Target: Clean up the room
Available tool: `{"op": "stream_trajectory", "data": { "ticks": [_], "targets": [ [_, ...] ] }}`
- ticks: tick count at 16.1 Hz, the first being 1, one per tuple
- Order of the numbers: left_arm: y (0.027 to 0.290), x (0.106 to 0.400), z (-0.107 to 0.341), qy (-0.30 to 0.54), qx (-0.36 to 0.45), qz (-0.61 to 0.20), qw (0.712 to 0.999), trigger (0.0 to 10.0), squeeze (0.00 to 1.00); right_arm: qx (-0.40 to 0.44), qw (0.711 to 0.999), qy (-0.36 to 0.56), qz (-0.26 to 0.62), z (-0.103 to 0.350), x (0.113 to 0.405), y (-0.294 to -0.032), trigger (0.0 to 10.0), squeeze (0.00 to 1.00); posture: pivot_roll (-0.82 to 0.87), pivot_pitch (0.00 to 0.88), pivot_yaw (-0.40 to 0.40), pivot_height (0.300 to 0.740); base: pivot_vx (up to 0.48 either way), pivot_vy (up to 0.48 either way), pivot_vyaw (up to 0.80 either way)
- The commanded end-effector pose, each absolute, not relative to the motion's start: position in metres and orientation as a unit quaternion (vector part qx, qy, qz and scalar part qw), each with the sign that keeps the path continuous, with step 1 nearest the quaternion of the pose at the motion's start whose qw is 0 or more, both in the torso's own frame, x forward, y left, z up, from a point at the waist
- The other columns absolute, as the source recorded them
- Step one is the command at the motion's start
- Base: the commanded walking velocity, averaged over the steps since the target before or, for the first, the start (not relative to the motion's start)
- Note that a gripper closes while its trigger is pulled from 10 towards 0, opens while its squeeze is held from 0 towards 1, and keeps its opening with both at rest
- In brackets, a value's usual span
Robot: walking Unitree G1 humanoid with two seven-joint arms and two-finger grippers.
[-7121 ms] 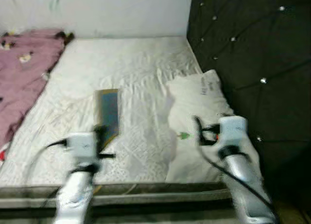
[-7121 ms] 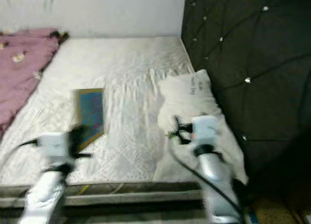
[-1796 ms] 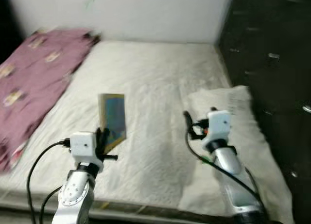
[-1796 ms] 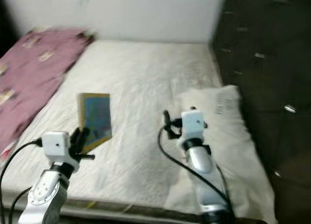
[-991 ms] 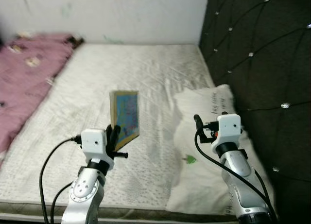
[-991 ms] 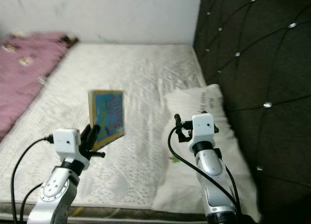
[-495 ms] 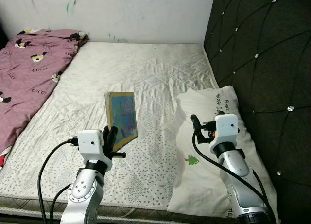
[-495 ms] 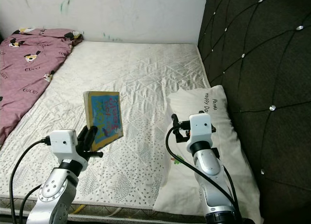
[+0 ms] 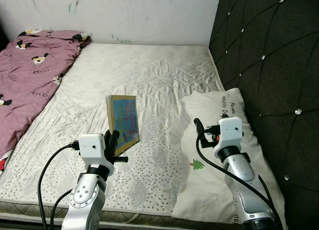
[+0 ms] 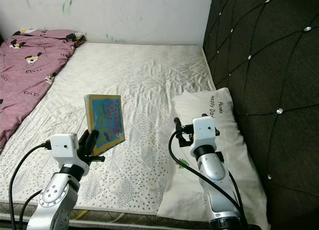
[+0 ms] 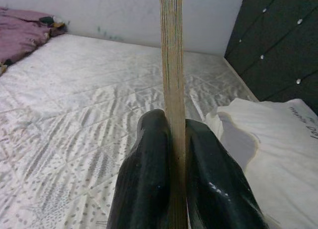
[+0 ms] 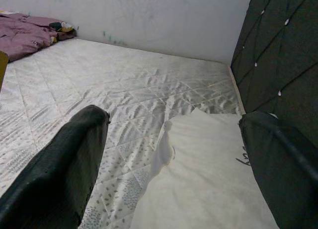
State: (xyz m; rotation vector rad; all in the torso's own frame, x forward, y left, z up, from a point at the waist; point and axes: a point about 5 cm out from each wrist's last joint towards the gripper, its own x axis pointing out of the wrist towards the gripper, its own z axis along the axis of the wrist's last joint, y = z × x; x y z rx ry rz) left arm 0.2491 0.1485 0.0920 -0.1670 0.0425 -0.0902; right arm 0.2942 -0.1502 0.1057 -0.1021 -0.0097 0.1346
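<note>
A thin picture book with a blue cover stands upright above the white mattress. My left gripper is shut on its lower edge; in the left wrist view both black fingers press the book's edge. My right gripper hovers open over the white pillow near the dark headboard, nothing between its fingers. The pillow lies below it.
A purple patterned blanket is bunched along the mattress's left side. A dark tufted headboard rises on the right. A white wall closes the far end. The mattress's front edge is just before me.
The camera swung and steadied from a blurred view. The left gripper already held the book above the mattress and still holds it upright. In the last half second almost nothing shifted.
</note>
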Motion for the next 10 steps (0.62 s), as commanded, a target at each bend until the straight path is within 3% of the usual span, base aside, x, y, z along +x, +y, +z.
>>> {"op": "stream_trajectory", "data": {
  "ticks": [1, 8, 10],
  "targets": [
    [0.1499, 0.2522, 0.0985, 0.007, -0.080, -0.040, 0.996, 10.0, 0.00, -0.051, 0.996, -0.004, 0.074, 0.1052, 0.2937, -0.1481, 10.0, 0.00, -0.02, 0.038, 0.026, 0.705, 0.000, 0.000, 0.00],
    [0.1511, 0.2540, 0.0995, 0.004, -0.076, -0.029, 0.997, 10.0, 0.00, -0.049, 0.995, -0.004, 0.082, 0.1050, 0.2938, -0.1467, 10.0, 0.00, -0.02, 0.035, 0.024, 0.630, 0.000, 0.000, 0.00],
    [0.1516, 0.2545, 0.0997, 0.003, -0.074, -0.020, 0.997, 10.0, 0.00, -0.049, 0.995, -0.003, 0.082, 0.1046, 0.2939, -0.1472, 10.0, 0.00, -0.02, 0.034, 0.023, 0.630, 0.000, 0.000, 0.00]
  ]
}}
